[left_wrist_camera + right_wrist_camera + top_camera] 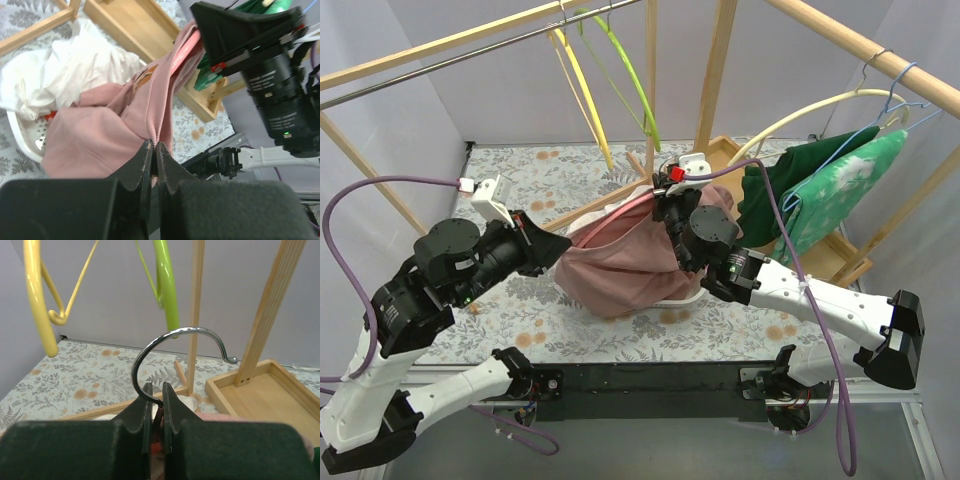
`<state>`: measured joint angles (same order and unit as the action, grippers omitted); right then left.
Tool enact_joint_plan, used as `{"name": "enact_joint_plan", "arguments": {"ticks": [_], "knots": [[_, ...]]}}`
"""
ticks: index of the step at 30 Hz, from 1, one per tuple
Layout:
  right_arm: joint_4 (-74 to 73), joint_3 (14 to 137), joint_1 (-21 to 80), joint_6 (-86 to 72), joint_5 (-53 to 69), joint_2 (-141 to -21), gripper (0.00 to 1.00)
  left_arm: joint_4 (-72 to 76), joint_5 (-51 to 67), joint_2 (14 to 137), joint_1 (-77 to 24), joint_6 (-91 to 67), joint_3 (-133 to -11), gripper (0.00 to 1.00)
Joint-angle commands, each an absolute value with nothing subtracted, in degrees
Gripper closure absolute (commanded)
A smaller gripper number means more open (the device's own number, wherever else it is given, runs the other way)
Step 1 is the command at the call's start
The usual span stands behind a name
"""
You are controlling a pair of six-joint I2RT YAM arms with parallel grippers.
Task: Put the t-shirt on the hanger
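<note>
Left gripper (154, 145): jaws pressed together, pinching a fold of the pink t-shirt (620, 265) at its left edge; cloth fans out from the pinch. Right gripper (155, 390): jaws nearly together, only a thin slit between them, clamped on the hanger (182, 52) at the foot of its metal hook (195, 329). The hook stands upright above the fingers and curls over to the right. One pink arm of the hanger runs along the t-shirt's upper edge and into the cloth; its far end is hidden, so I cannot tell how much of it lies inside. The t-shirt hangs slack as a pouch between the two grippers, over the middle of the tabletop (520, 180), closer to the near edge than the far one. Beneath it: a white basket (22, 137) with white cloth (65, 65) heaped in it. A wooden tray (272, 390) sits toward the far right corner. A yellow hanger (37, 300) and a green hanger (167, 285) hang above the far edge, apart from the hook.
</note>
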<state>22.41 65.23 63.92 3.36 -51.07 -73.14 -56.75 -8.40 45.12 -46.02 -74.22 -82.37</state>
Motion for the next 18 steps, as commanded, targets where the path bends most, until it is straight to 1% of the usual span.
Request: {"name": "enact_joint_plan", "arguments": {"ticks": [1,7,9,13,16,18], "knots": [[24.1,70.7,65.5,8.0,-53.2,-73.2,0.99,-52.1,-5.8,46.6,-46.0,-70.7,-86.8,1.00],[19.1,77.9,66.5,6.8,-48.2,-74.5,0.99,-48.9,-3.2,52.9,-46.0,-67.9,-94.0,1.00],[18.8,78.0,66.5,5.9,-46.5,-74.0,0.99,-47.1,-2.3,54.7,-46.0,-67.1,-97.2,1.00],[17.9,77.3,66.4,3.5,-42.2,-74.2,0.99,-45.0,-1.8,56.8,-46.0,-66.3,-99.0,1.00],[15.2,78.1,66.5,0.8,-39.6,-74.1,0.99,-48.5,-2.5,59.3,-46.0,-65.1,-100.3,0.97],[14.4,78.6,66.5,0.4,-38.3,-73.4,0.99,-50.8,-2.8,61.3,-46.0,-64.1,-100.0,0.92]]}}
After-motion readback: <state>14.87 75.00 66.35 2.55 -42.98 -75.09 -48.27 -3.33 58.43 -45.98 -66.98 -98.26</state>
